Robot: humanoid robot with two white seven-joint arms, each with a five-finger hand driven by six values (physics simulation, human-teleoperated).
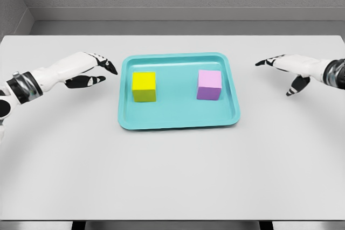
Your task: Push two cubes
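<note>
On the teal tray [178, 122], we see the yellow cube [144, 86] and pink cube [209, 84] sitting well apart, untouched. Our left hand [89, 71] and right hand [285, 71] hover outside, fingers relaxed, empty — both pushes remain.

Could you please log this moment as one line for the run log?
left hand open, outside tray | right hand open, outside | yellow cube, purple cube in tray, untouched

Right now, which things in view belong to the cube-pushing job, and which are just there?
Part of the job:
- yellow cube
- pink cube
- left hand, open
- right hand, open

Just there:
- teal tray, holding both cubes
- white table
</note>
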